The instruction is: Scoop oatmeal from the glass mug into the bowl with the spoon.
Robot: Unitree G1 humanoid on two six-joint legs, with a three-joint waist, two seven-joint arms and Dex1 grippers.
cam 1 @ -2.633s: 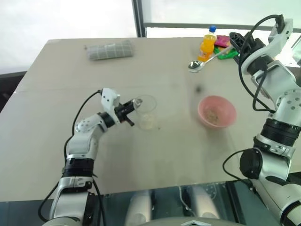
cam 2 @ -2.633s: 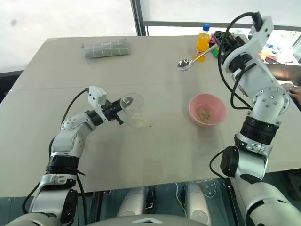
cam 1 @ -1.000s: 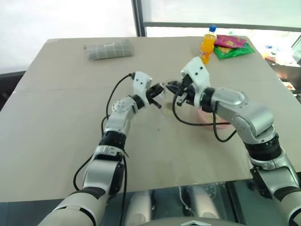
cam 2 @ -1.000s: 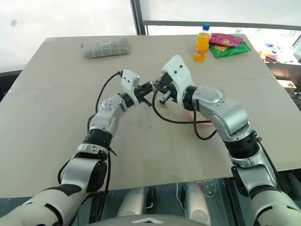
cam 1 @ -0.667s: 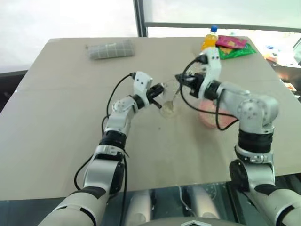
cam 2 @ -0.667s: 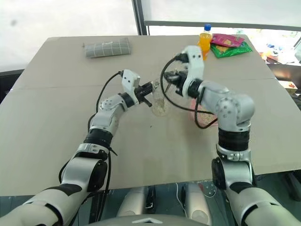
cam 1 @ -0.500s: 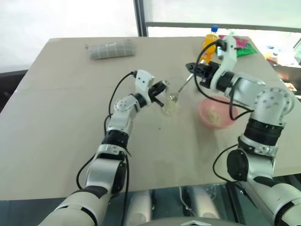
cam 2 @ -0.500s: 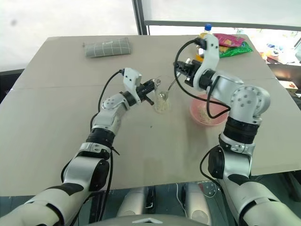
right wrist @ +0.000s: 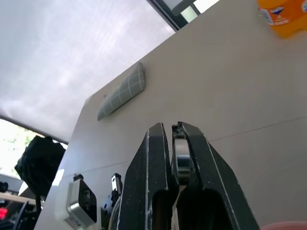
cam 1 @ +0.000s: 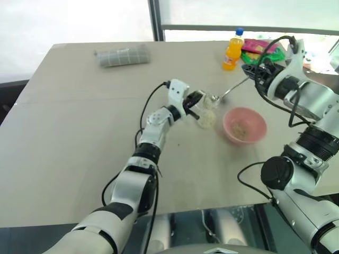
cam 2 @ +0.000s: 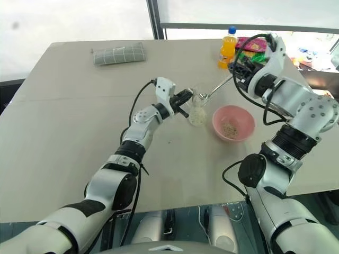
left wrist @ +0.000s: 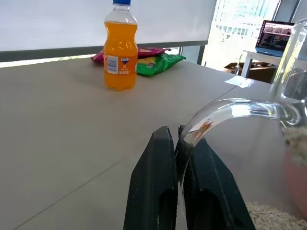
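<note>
Oatmeal, pale beige-white flaky grains, heaped loose in the bottom of the small clear glass mug, with a thin scatter more on the floor of the small round shallow pink bowl. Mug standing upright on the broad beige table, just left of the bowl and apart from it. Seen close in the left wrist view as a coarse, dry, crumbly layer behind the curved glass handle.

Left gripper clenched on that handle, black fingers pinched tight against the glass loop. Right gripper clamped on the end of the slim shiny silver metal spoon, whose long thin handle slants down and leftward so the oval bowl sits at the mug's rim; contents of the spoon's bowl too small to tell. In the right wrist view, black fingers pressed together around the flat metal handle.

Farther back on the table: orange soda bottle with blue cap, with pink and green snack packets just to its right, beside the right arm. Rolled grey checked cloth well apart, near the far left edge.
</note>
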